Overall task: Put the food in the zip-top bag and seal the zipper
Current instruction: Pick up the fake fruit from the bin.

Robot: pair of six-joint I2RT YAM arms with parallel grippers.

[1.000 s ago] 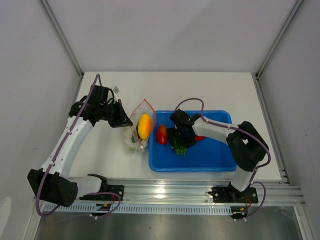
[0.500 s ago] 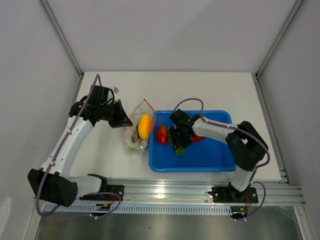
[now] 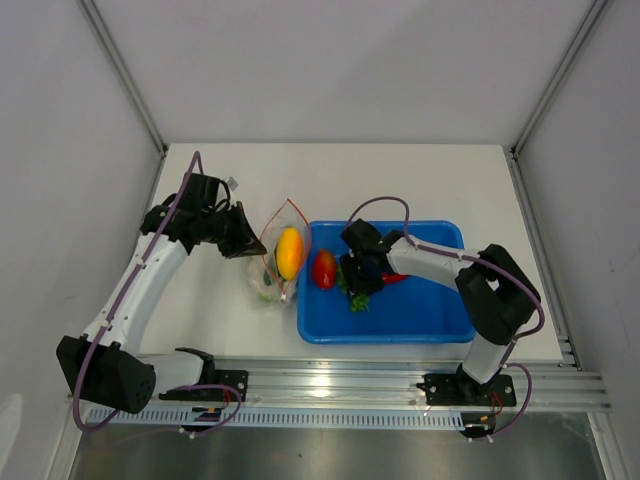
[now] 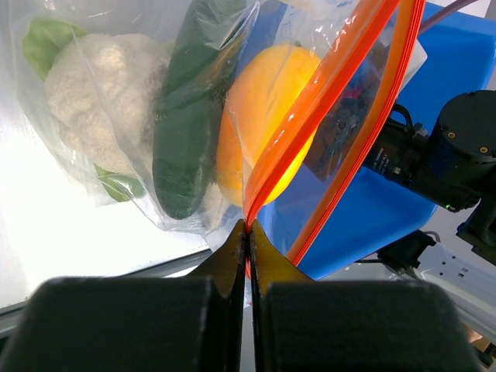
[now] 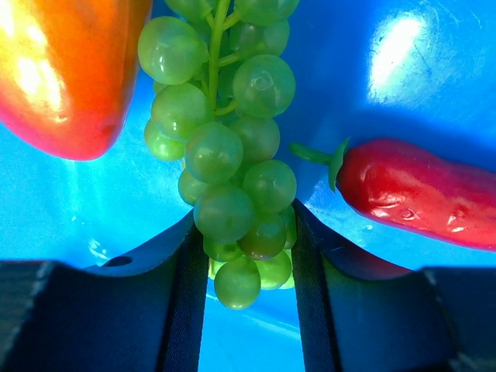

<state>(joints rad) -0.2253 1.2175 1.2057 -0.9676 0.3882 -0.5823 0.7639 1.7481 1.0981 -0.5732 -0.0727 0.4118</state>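
The clear zip-top bag (image 3: pixel 272 272) lies left of the blue tray, its mouth held up. My left gripper (image 4: pixel 248 232) is shut on the orange-red zipper (image 4: pixel 310 132) at one end of the mouth. Inside the bag (image 4: pixel 116 46) I see a yellow squash (image 4: pixel 263 116), a dark green cucumber (image 4: pixel 186 132) and a white cauliflower (image 4: pixel 93 101). My right gripper (image 5: pixel 242 256) is down in the tray, its fingers pressed on both sides of a bunch of green grapes (image 5: pixel 232 178). A red-orange mango (image 5: pixel 70 70) and a red chili (image 5: pixel 418 194) lie beside the grapes.
The blue tray (image 3: pixel 420 320) sits right of the bag, its left wall close to the bag's mouth. The mango (image 3: pixel 324 268) rests by that left wall. The left arm (image 3: pixel 150 270) curves along the table's left side.
The right gripper's jaws have narrowed onto the green grapes in the tray. The left gripper and the bag have barely moved.
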